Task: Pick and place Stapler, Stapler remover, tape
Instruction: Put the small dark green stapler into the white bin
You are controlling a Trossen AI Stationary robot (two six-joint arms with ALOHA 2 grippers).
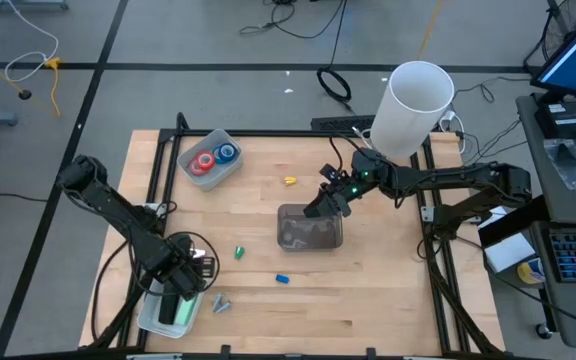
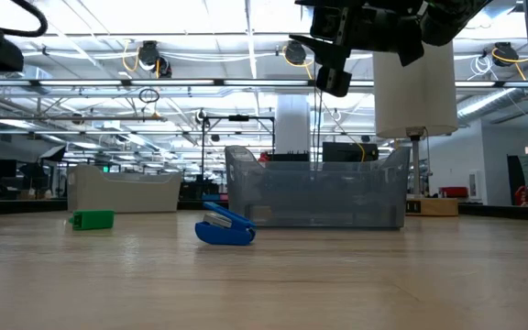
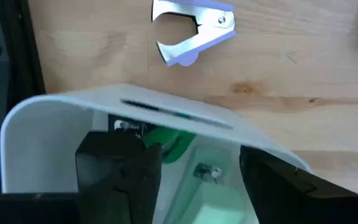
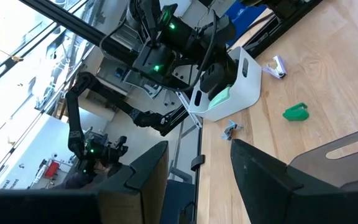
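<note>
With left fingers [image 3: 197, 177] parted inside white bin [image 3: 55, 118] — staple remover [image 3: 194, 31] just beyond; right fingers [image 4: 201, 168] apart.

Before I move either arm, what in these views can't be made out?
- Inside of the white bin, high view: covered by the left claw; the left wrist view shows only two green items between the open fingers.
- Inside of the clear grey bin, low view: its hazy wall blurs any contents.
</note>
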